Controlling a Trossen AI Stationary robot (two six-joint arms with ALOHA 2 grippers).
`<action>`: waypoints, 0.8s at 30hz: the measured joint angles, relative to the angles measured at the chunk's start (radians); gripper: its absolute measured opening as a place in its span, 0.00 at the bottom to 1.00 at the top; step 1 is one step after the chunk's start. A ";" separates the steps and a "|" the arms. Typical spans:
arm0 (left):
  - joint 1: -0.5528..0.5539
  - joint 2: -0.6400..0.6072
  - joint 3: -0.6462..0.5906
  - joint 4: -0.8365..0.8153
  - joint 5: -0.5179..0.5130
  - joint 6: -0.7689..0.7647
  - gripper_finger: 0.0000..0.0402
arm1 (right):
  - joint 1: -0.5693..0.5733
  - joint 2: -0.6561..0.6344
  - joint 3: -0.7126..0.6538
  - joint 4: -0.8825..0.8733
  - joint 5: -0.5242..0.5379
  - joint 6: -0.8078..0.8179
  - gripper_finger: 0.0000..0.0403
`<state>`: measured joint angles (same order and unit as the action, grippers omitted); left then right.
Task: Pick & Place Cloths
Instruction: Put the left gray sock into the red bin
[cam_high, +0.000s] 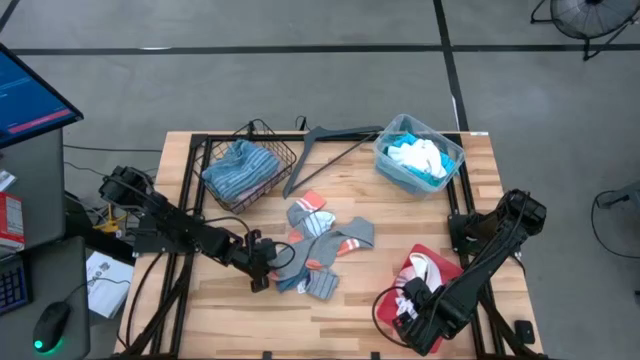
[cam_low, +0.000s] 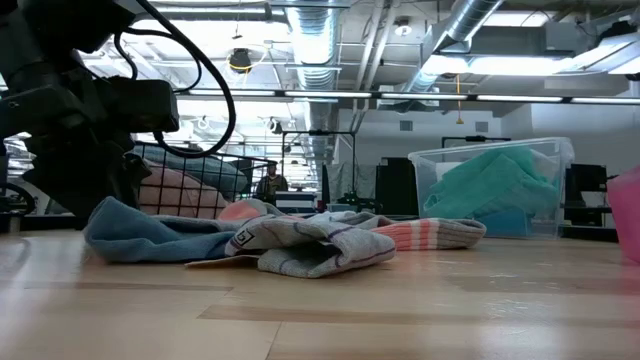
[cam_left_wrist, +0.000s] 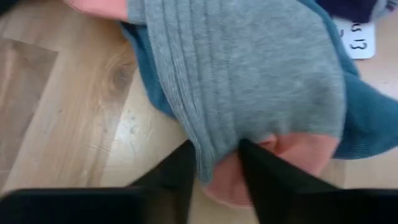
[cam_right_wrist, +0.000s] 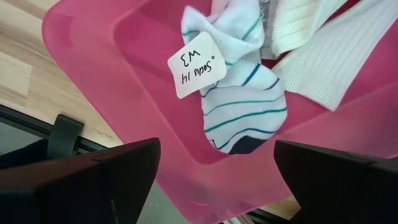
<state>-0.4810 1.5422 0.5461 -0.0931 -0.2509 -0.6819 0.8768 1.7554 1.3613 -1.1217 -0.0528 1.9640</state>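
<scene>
A pile of socks (cam_high: 320, 245) lies in the middle of the wooden table. My left gripper (cam_left_wrist: 217, 148) reaches into the pile's left side (cam_high: 264, 266), slanting down, and is closing on a grey sock (cam_left_wrist: 249, 68) with an orange toe. That sock lies on a blue sock (cam_left_wrist: 367, 124). My right gripper (cam_right_wrist: 216, 149) hangs open over the red tray (cam_right_wrist: 93, 62) at the table's near right (cam_high: 415, 310) and touches nothing. In the tray lie a white sock with teal stripes (cam_right_wrist: 242, 106), its paper tag (cam_right_wrist: 196, 65), and a white ribbed cloth (cam_right_wrist: 329, 50). My left gripper is closing on a raised fold of the grey sock (cam_left_wrist: 219, 167) between its two fingers, right beside the orange toe (cam_left_wrist: 298, 149). The fingers (cam_left_wrist: 186, 171) come slanting down from the table's left. The rest of the sock lies on the blue sock and the tabletop.
A wire basket (cam_high: 262, 150) at the far left holds a blue-striped cloth (cam_high: 238, 170). A clear bin (cam_high: 420, 155) at the far right holds turquoise and white cloths. Between them lies a dark hanger (cam_high: 330, 145). Bare wood shows along the near edge (cam_high: 320, 320).
</scene>
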 joint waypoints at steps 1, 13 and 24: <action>0.002 -0.008 -0.001 -0.001 0.014 -0.001 0.23 | 0.000 0.000 0.000 0.000 0.000 0.000 0.77; 0.004 -0.357 -0.005 -0.019 0.126 -0.038 0.00 | -0.052 -0.002 0.081 0.004 0.096 -0.136 0.77; 0.056 -0.591 -0.005 0.112 0.110 -0.064 0.00 | -0.210 -0.003 0.253 0.155 0.588 -0.858 0.77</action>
<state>-0.4246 0.9508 0.5411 0.0186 -0.1408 -0.7458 0.6673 1.7521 1.6140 -0.9671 0.5357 1.1058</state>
